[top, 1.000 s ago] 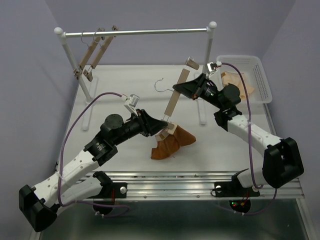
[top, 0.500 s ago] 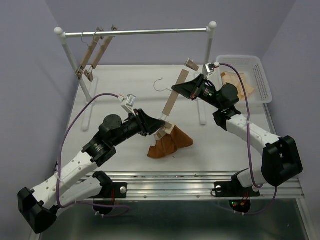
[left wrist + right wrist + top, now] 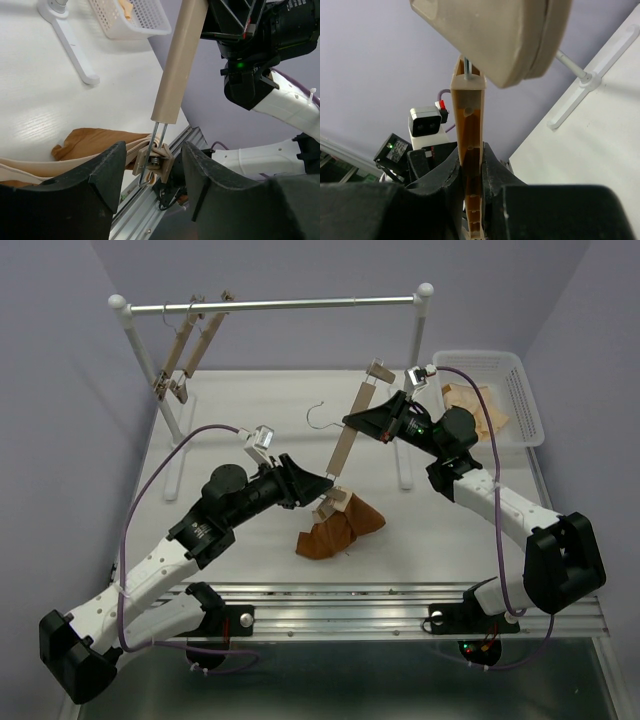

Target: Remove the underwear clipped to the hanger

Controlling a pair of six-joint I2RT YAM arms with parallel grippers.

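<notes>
- Top camera: high at the near side, looking down on the counter [image 3: 250, 410].
- Left wrist: close on the lower clip [image 3: 154, 162] of the hanger [image 3: 180, 60].
- Right wrist: closer, sighting along that same hanger.

Part of the underwear [image 3: 92, 141] (left wrist view) lies hidden behind the left tool [image 3: 151, 152].

This is a robotics lab test cell. Plain lavender walls [image 3: 50, 360] enclose a white table [image 3: 250, 410]. Two cabled robot arms [image 3: 160, 560] are bolted to an aluminium rail [image 3: 350, 592] at its near edge. A small garment rack [image 3: 300, 304] spans the far edge.
</notes>
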